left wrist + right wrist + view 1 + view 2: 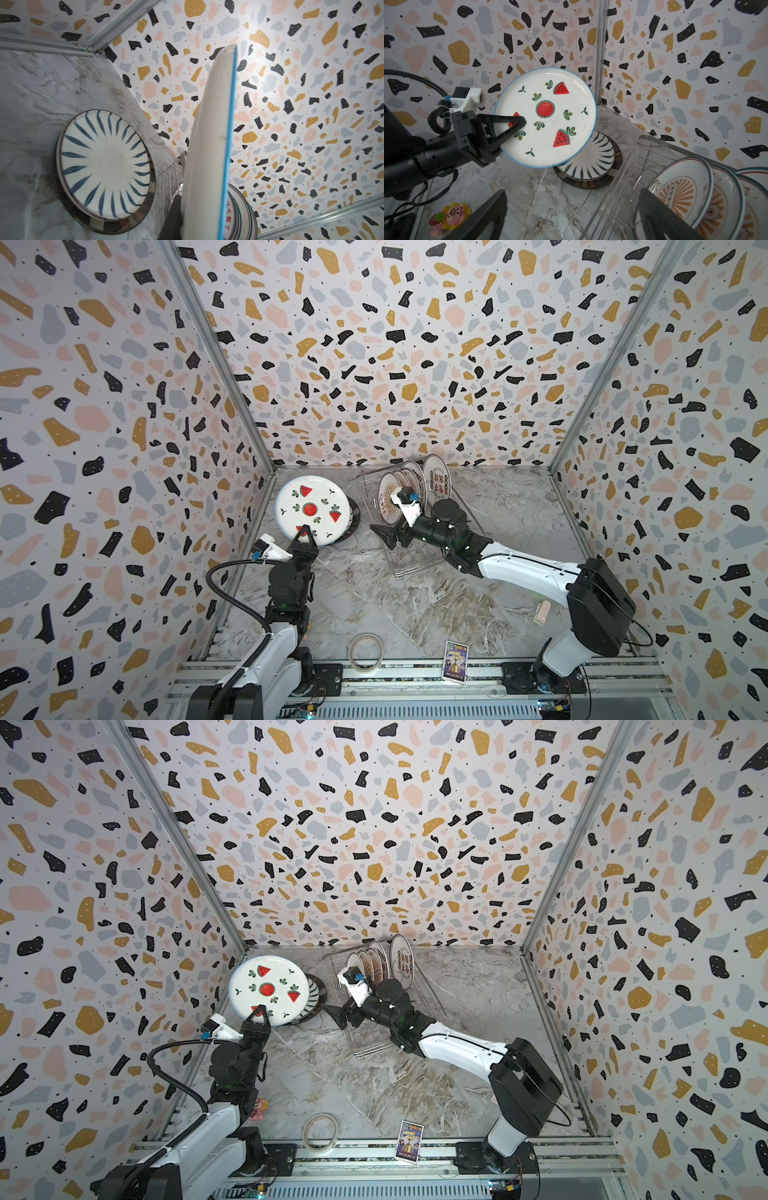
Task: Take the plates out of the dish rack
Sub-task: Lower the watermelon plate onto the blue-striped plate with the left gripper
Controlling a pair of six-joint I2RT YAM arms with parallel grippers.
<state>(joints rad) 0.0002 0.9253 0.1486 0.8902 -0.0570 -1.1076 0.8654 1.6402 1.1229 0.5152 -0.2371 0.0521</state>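
My left gripper (305, 531) is shut on the near rim of a white plate with red watermelon slices (311, 506), held tilted in the air over a blue-striped plate (353, 517) that lies flat at the back left. In the left wrist view the held plate (209, 145) shows edge-on beside one dark finger (172, 220). The wire dish rack (409, 568) stands at the back middle. Several plates (436, 483) stand upright at its far end. My right gripper (392, 534) hovers open over the rack's near left part, with nothing between its fingers (656, 212).
The striped plate (591, 164) rests on a darker plate next to the left wall and back corner. A tape ring (365, 651) and a small printed card (456, 660) lie near the front rail. A small toy (448, 216) sits at the front left, a beige clip (542, 612) at the right.
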